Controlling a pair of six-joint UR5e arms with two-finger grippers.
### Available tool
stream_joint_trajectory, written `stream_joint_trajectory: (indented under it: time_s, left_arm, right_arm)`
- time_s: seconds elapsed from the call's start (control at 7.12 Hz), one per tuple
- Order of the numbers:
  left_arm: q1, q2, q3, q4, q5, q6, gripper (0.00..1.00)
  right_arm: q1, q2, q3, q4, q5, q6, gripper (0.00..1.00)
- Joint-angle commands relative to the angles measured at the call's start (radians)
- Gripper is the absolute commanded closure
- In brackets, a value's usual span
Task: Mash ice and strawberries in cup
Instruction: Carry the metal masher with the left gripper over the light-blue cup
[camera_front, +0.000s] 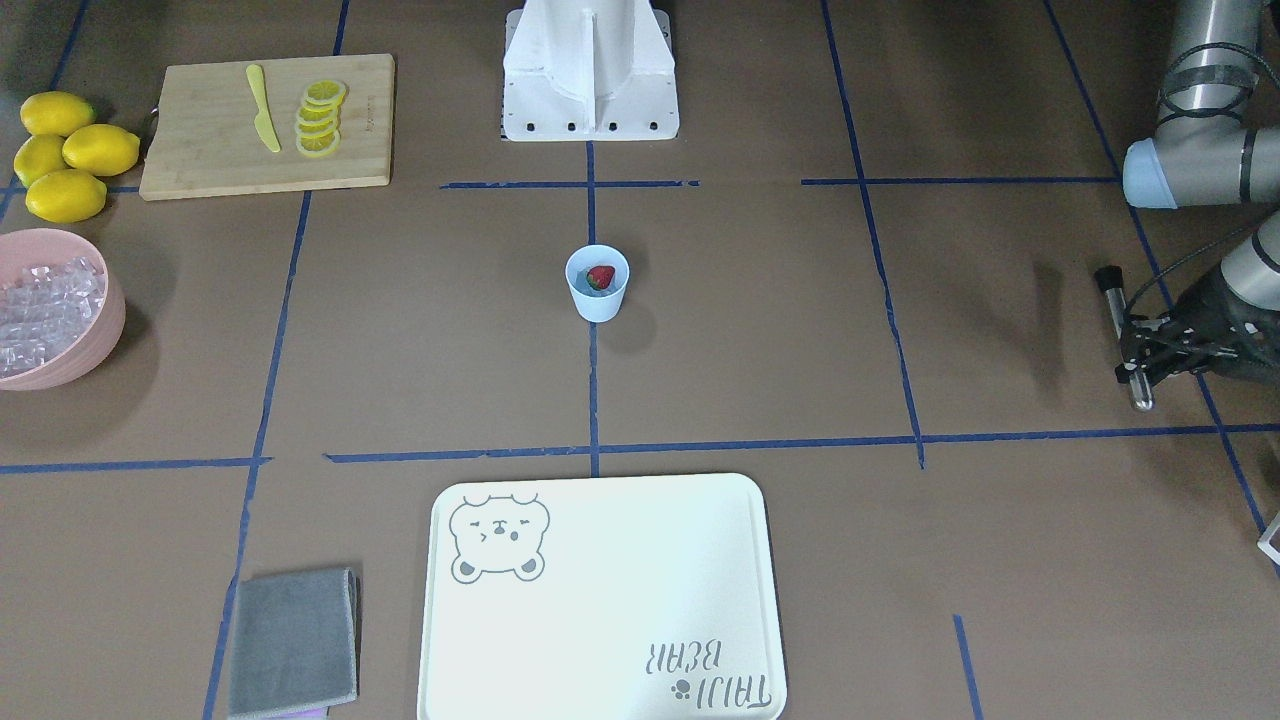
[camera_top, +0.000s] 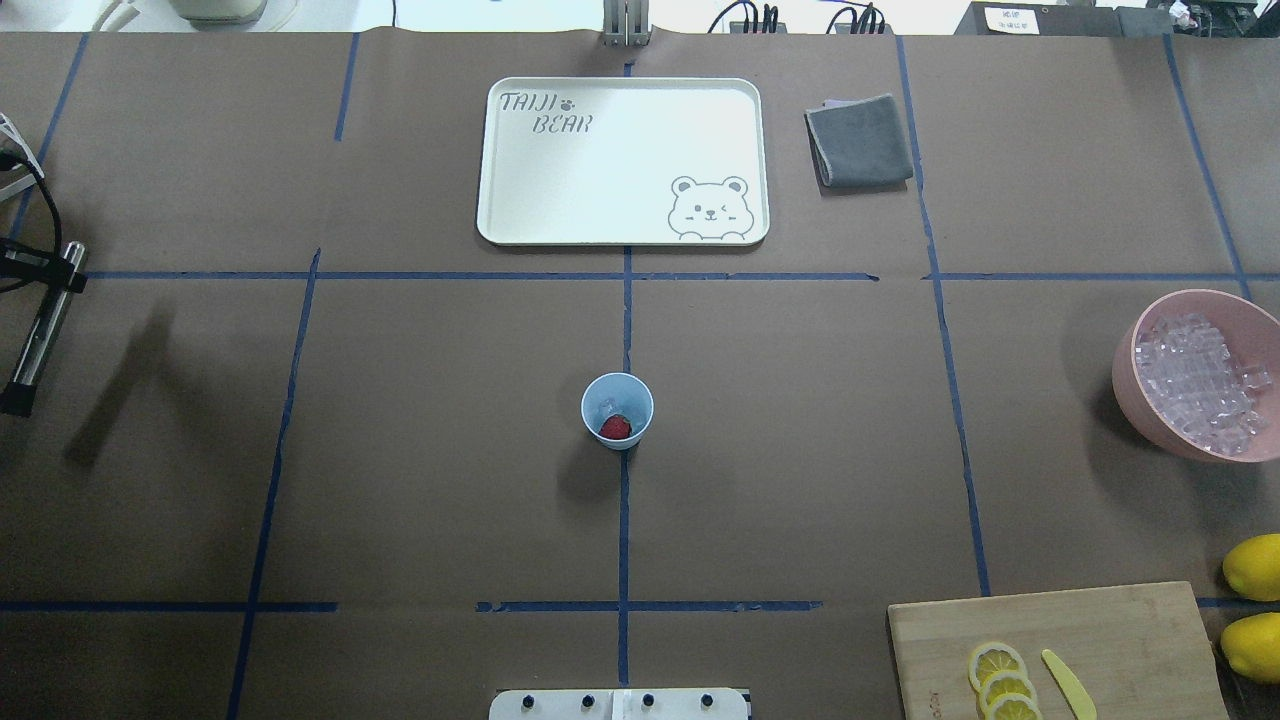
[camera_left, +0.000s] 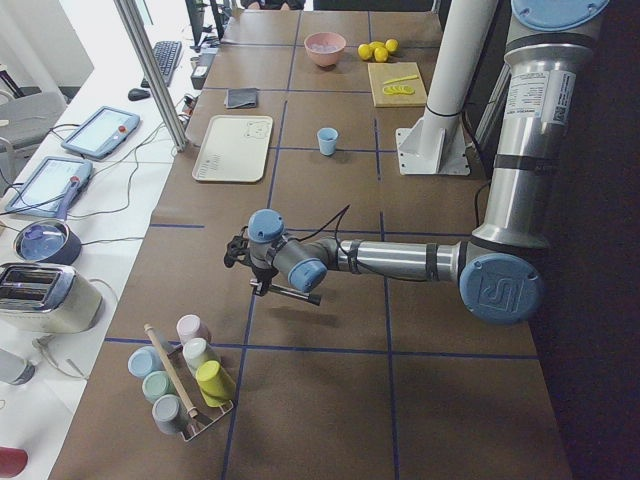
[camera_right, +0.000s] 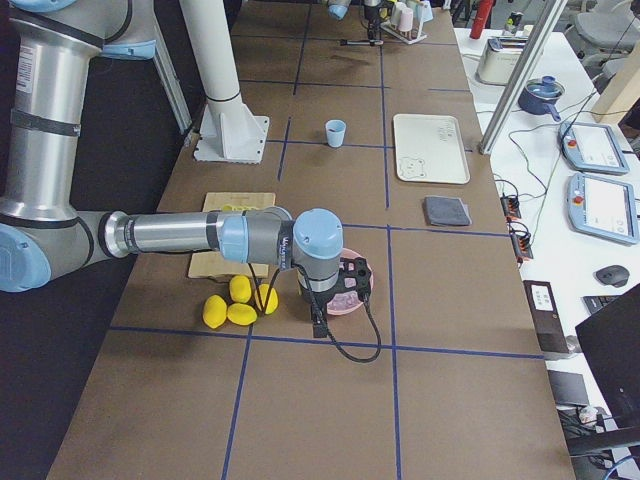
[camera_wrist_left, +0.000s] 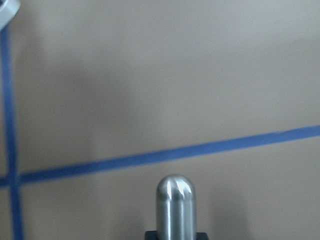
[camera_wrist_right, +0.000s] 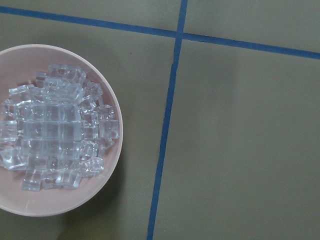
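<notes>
My left gripper (camera_front: 1132, 345) is clamped on the steel muddler (camera_front: 1113, 305), well out at nine o'clock from the centre-table cup (camera_top: 617, 410) holding strawberry (camera_top: 616, 427) and ice (camera_top: 604, 406), so I'd stand it upright overhead before pressing; the right gripper (camera_right: 350, 285) is parted.

Left pincer (camera_front: 1130, 347) clamps a steel rod (camera_front: 1112, 300) — right arm (camera_right: 180, 235) stretched low, wrist pointing down.

left hand (camera_top: 40, 268), clamped on the metal rod (camera_top: 35, 345), cropped at frame edge; right hand (camera_right: 352, 283) fingers wide open; pink bowl (camera_front: 108, 330) partly cropped.
</notes>
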Motion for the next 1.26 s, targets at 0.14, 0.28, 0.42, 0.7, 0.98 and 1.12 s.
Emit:
stream_joint_trajectory:
  time_s: [0.14,0.28,0.42,0.7,0.98,1.12]
  left_arm:
    - [0.003,-0.126,-0.118,-0.214,-0.104,0.060,0.99]
    - [0.015,-0.191,-0.155,-0.235,-0.106,-0.074,0.99]
    - [0.046,-0.222,-0.181,-0.305,-0.104,-0.203,0.99]
    - [0.139,-0.288,-0.186,-0.478,-0.060,-0.212,1.00]
    - [0.303,-0.372,-0.186,-0.631,0.161,-0.206,1.00]
    - [0.416,-0.372,-0.165,-0.778,0.346,-0.187,1.00]
  right_arm:
    - [-0.001,0.000,-0.001,0.000,0.000,0.000,0.00]
    - [0.000,0.000,-0.001,0.000,0.000,0.000,0.00]
    - [0.000,-0.002,-0.003,0.000,0.000,0.000,0.00]
    - [0.000,-0.002,-0.001,0.000,0.000,0.002,0.00]
    - [0.000,0.000,0.000,0.000,0.000,0.002,0.00]
    - [0.000,0.002,-0.001,0.000,0.000,0.002,0.00]
